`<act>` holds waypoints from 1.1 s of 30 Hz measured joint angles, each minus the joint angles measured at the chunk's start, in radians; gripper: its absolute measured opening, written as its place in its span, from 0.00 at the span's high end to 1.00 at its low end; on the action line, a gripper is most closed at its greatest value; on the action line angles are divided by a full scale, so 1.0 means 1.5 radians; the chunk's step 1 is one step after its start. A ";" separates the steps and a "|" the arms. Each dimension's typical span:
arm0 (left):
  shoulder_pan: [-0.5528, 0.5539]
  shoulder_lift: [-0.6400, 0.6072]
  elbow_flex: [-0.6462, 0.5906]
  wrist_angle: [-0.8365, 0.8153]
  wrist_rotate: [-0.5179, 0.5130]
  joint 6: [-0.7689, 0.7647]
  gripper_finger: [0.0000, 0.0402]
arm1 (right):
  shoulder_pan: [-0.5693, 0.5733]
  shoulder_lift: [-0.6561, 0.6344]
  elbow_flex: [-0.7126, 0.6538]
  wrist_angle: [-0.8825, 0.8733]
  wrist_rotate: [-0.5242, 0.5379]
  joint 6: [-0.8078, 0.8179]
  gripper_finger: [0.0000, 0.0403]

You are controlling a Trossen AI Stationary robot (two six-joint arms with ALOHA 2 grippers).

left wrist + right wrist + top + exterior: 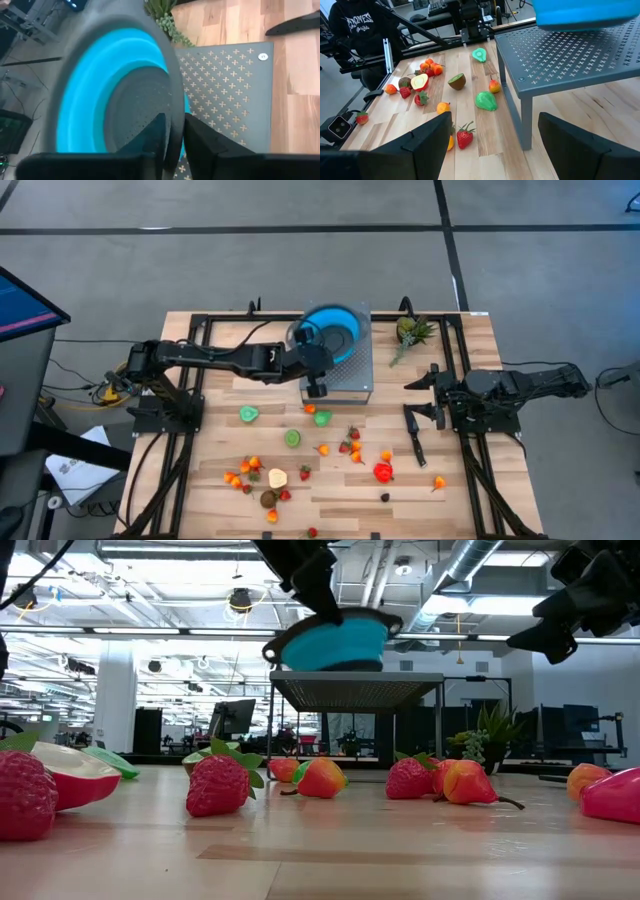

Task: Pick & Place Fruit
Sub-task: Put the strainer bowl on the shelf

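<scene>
High view shows the fruit (300,450) scattered loose over the near half of the table (200,500), none in the bowl (335,335) as far as can be seen. Bowl sits on the grey perforated stand (350,380) at the far middle of the table, rim tipped up in the left wrist view. Left gripper (312,358) at the bowl's near-left rim, fingers (205,145) straddling the rim; jaws narrowly set either side of the wall, but cannot tell whether clamped or just letting go. Right gripper (425,405) parked at the right side of the table, well clear of the fruit, jaws wide apart and empty. Spiky plant piece (410,332) lies just right of the stand. A person in a dark hoodie (355,30) sits beyond the table's left edge. Likely risks: bowl slipping or rocking off the stand if released while tilted; a thin rim pinch twisting loose; bowl landing among the nearest fruit (322,417) and scattering pieces toward the table edge.
</scene>
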 joint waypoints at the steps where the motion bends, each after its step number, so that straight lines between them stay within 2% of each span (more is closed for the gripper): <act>1: 0.000 0.000 0.000 0.002 0.000 0.003 0.83 | 0.000 0.000 0.000 0.000 0.000 0.000 0.28; 12: -0.003 0.000 -0.001 0.036 0.001 0.017 0.58 | 0.000 0.000 0.000 0.000 0.000 0.000 0.28; 17: -0.016 -0.008 -0.001 0.047 0.001 0.017 0.51 | 0.000 0.000 0.000 0.000 -0.003 0.000 0.28; 26: -0.047 -0.072 -0.001 0.054 0.040 -0.012 0.52 | 0.000 0.000 0.000 0.003 -0.003 0.000 0.28; 30: -0.047 -0.127 -0.020 0.056 0.058 -0.093 0.57 | 0.000 0.000 0.000 0.029 -0.003 0.000 0.28; 33: -0.035 -0.175 -0.062 0.064 0.086 -0.152 0.64 | 0.000 0.000 0.000 0.044 -0.003 -0.002 0.28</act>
